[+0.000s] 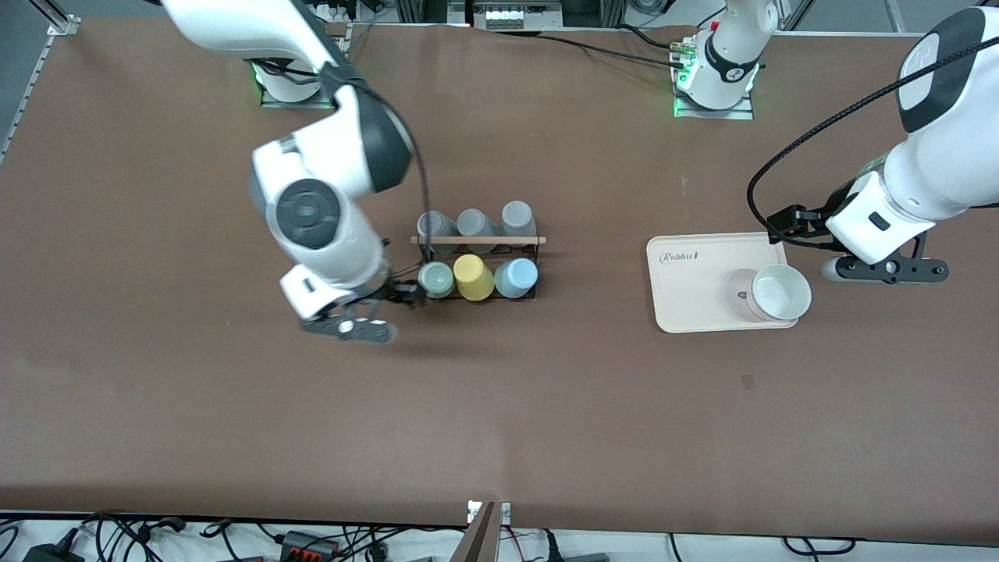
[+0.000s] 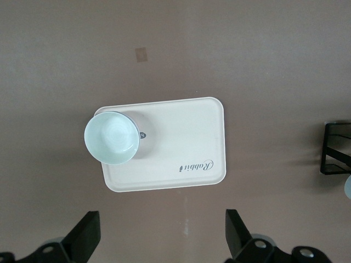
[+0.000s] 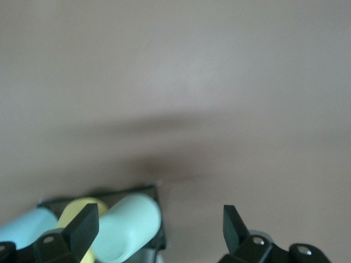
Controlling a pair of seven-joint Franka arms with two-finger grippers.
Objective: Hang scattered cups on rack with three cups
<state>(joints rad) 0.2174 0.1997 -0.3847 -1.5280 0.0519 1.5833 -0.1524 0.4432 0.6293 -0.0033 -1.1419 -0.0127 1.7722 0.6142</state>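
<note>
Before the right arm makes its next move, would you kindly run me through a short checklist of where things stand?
1. Mint cup on the rack: ok, at the right arm's end of the nearer row.
2. Light blue cup on the rack: ok, beside the yellow cup.
3. Right gripper released: ok, open, holding nothing, beside the mint cup.
4. Left gripper: ok, open, waiting over the table beside the tray.
5. White bowl on the tray: ok.
6. Cups seated firmly on pegs: cannot tell.
</note>
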